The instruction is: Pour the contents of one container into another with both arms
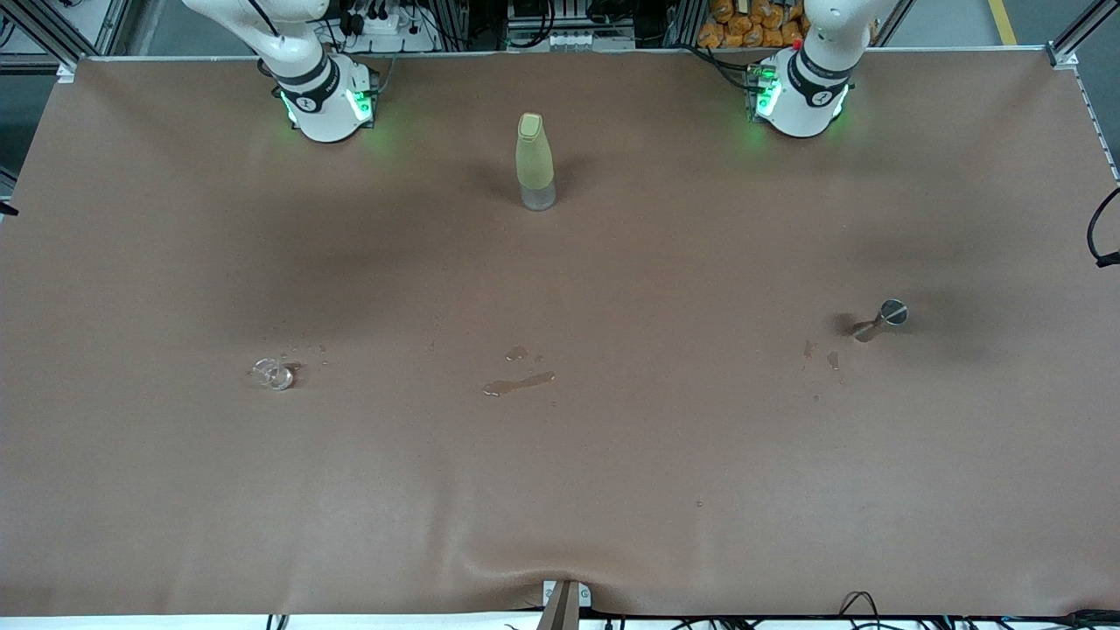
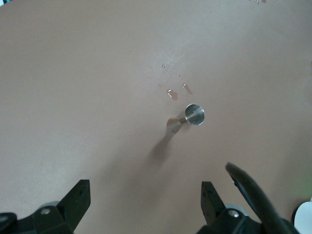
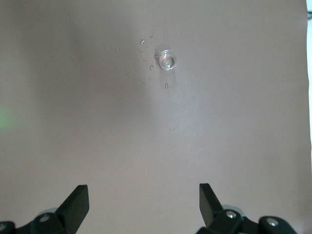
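Observation:
A small steel measuring cup point(image 1: 882, 319) stands on the brown table toward the left arm's end. It also shows in the left wrist view as the steel cup point(image 2: 190, 117), far below my open left gripper point(image 2: 145, 195), which holds nothing. A small clear glass point(image 1: 274, 374) sits toward the right arm's end. My right gripper point(image 3: 144, 195) hangs open and empty high over the table, with the glass point(image 3: 167, 60) well ahead of it. In the front view only the right arm's base point(image 1: 319, 87) and the left arm's base point(image 1: 809, 83) show; both hands are out of that view.
A tall pale-yellow bottle point(image 1: 535, 162) stands upright between the two bases. Wet spill patches point(image 1: 518, 382) lie mid-table, with droplets near the glass and the steel cup. The brown table cover point(image 1: 560, 525) bulges at its front edge. A black cable point(image 2: 253, 190) crosses the left wrist view.

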